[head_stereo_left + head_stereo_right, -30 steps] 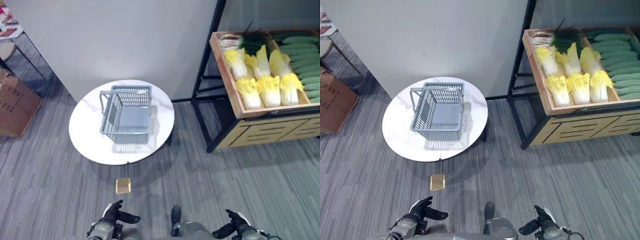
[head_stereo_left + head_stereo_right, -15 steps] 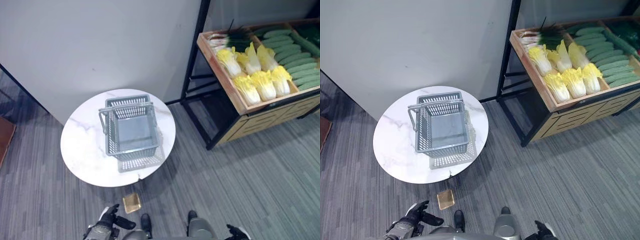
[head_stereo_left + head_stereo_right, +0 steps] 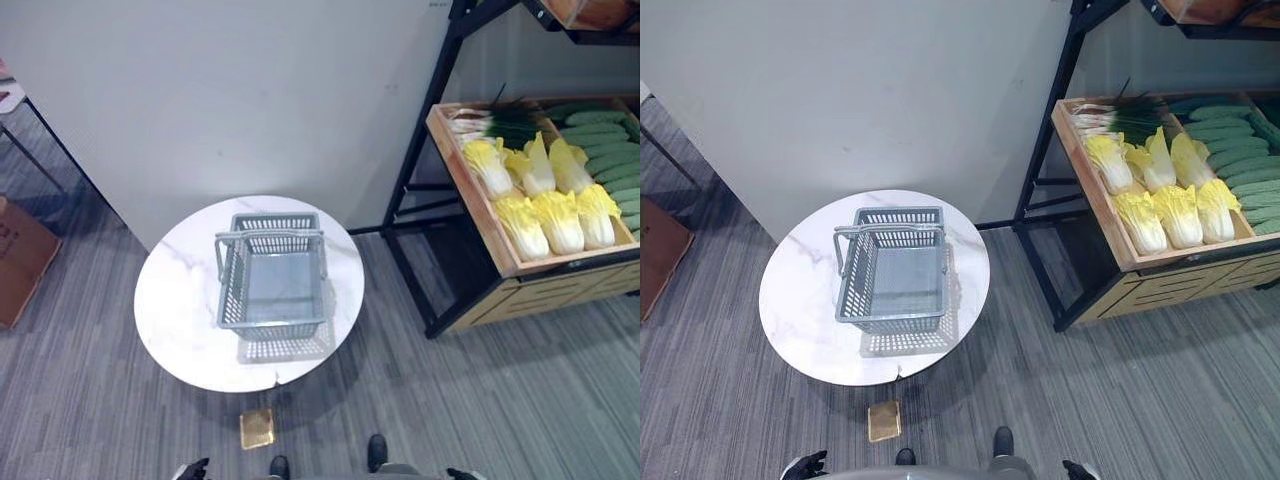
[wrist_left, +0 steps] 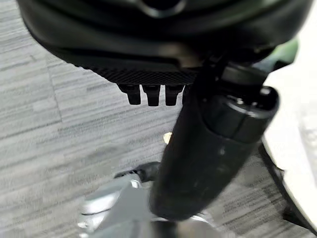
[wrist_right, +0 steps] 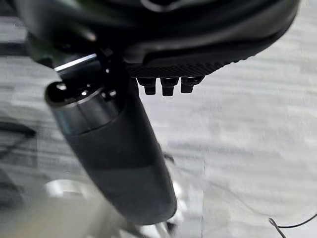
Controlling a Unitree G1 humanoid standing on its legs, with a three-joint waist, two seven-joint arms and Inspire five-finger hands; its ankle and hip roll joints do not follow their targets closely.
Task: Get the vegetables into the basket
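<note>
Our left hand [image 4: 208,148] and right hand [image 5: 114,148] hang a little above table height, fingers loose, holding nothing. The cabbages [image 3: 545,190] lie in the wooden crate [image 3: 480,215], well apart from the empty basket [image 3: 272,275] on the round table [image 3: 170,300].

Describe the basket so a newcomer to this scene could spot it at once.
Start at the round white marble-look table standing on the grey floor in front of the pale wall. The basket sits on top of it: grey plastic with slotted sides and a handle, empty, and the only thing on that table.
</note>
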